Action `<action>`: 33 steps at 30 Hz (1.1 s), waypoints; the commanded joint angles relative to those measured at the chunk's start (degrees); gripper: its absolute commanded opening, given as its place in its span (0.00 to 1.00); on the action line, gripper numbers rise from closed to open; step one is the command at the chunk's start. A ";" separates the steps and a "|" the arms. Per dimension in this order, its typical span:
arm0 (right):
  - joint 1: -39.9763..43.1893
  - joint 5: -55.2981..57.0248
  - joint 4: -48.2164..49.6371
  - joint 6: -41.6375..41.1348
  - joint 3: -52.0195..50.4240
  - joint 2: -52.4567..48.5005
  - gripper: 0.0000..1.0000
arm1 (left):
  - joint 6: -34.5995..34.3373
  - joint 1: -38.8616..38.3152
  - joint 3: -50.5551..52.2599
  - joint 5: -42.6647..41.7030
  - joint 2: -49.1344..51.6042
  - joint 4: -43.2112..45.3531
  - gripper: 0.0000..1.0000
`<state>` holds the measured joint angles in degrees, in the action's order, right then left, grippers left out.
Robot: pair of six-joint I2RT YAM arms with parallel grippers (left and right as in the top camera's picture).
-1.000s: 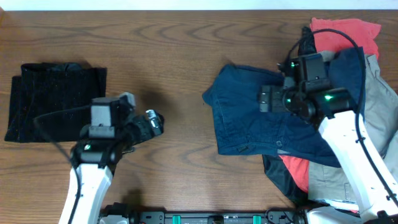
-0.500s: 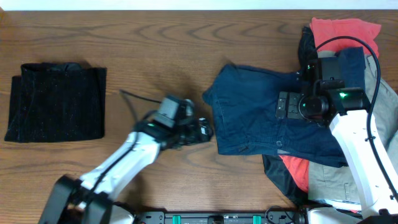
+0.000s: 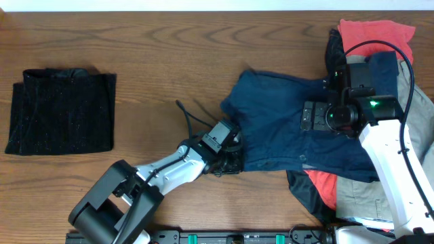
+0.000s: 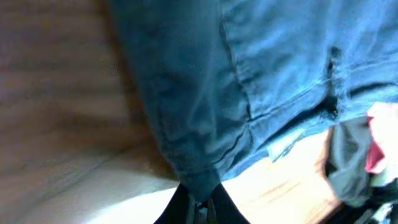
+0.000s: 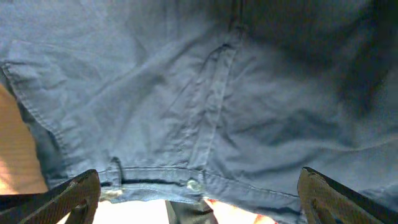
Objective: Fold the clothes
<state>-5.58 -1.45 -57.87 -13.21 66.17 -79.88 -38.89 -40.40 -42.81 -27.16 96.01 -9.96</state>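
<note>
Blue trousers point(image 3: 278, 125) lie spread at centre right of the table, with their right part resting on a pile of clothes. My left gripper point(image 3: 232, 160) is shut on the trousers' lower left corner; in the left wrist view the blue cloth point(image 4: 249, 81) narrows into the closed jaws of the left gripper point(image 4: 199, 204). My right gripper point(image 3: 306, 116) hovers open over the middle of the trousers. In the right wrist view its fingertips point(image 5: 69, 198) stand wide apart above the waistband and button point(image 5: 193, 184). A folded black garment point(image 3: 61, 112) lies at the far left.
The pile at the right edge holds a red garment point(image 3: 376, 32), beige cloth point(image 3: 419, 129), and more red and black cloth point(image 3: 319, 184) under the trousers. Bare wooden table point(image 3: 169, 68) lies between the black garment and the trousers.
My left arm swung right from the table's middle to the trousers' lower left corner and its jaws closed on the cloth. My right gripper shifted slightly right, then held still, open.
</note>
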 commanded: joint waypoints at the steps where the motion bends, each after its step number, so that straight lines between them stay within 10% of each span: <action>1: 0.72 0.79 -0.11 -0.46 0.50 0.15 0.99 | 7.48 4.96 -1.81 0.15 -3.15 -7.13 0.06; 7: 0.70 1.05 -0.15 -0.48 0.50 0.15 0.99 | 18.82 18.84 -16.31 0.17 -12.33 -25.03 0.06; 20: 0.70 1.05 -0.96 -0.46 0.46 0.15 0.99 | 17.33 25.51 -33.07 -7.76 -12.52 -15.10 0.06; 27: 0.72 5.22 -2.58 -0.50 0.46 0.13 0.99 | 23.69 27.85 -33.07 21.49 -12.52 -36.98 0.06; 33: 0.74 7.26 -2.60 -1.60 0.46 0.13 0.99 | 23.65 36.22 -33.07 33.27 -12.52 -29.22 0.06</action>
<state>-5.58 3.49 -60.42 -13.39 66.17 -79.88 -16.56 -8.21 -75.35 -4.78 83.53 -42.94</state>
